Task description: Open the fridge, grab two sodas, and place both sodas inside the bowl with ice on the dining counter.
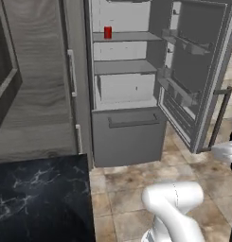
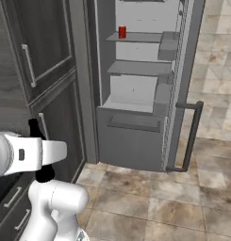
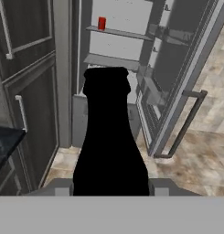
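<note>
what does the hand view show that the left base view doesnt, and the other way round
Hand view alone: a dark bottle close up, standing between the tool's fingers, which are closed on its lower body.

Left base view alone: the robot's white arm at the bottom.

Shared: the fridge with its door swung open, the red can on an upper shelf, the lower drawer shut, the wood-grain cabinets beside it, and the tiled floor.

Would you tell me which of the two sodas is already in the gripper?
The dark bottle, standing upright between the fingers of the gripper. The red can sits apart on an upper shelf of the open fridge.
</note>
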You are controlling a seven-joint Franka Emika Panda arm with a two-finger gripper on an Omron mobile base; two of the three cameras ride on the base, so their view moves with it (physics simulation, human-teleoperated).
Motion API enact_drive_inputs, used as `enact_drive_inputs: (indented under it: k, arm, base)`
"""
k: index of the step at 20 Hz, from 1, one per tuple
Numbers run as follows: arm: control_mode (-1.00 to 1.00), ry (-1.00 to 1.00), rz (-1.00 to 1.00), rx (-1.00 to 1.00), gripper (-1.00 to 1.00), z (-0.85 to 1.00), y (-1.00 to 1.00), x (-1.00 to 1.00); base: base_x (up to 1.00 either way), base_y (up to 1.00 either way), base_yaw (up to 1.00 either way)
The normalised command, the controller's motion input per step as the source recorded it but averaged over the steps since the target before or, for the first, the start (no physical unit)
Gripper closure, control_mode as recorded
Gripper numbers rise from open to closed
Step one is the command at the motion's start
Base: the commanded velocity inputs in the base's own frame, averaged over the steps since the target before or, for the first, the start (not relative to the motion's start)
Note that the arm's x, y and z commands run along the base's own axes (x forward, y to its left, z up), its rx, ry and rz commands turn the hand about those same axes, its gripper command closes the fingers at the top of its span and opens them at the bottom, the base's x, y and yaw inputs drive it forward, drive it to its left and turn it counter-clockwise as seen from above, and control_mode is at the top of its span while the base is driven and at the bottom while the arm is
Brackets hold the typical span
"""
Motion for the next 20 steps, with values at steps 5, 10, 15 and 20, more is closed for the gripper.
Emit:
enact_drive_inputs:
  k: [5, 10, 15, 20]
  arm:
    - [1.0, 0.0, 0.0, 0.0, 1.0, 0.0, 0.0, 0.0]
    - [1.0, 0.0, 0.0, 0.0, 1.0, 0.0, 0.0, 0.0]
    - [1.0, 0.0, 0.0, 0.0, 1.0, 0.0, 0.0, 0.0]
    - [1.0, 0.0, 0.0, 0.0, 1.0, 0.0, 0.0, 0.0]
  base:
    - [-1.0, 0.0, 0.18]
    - [-0.95, -0.18, 0.22]
    - [-0.31, -0.59, 0.31]
    - [0.17, -0.73, 0.34]
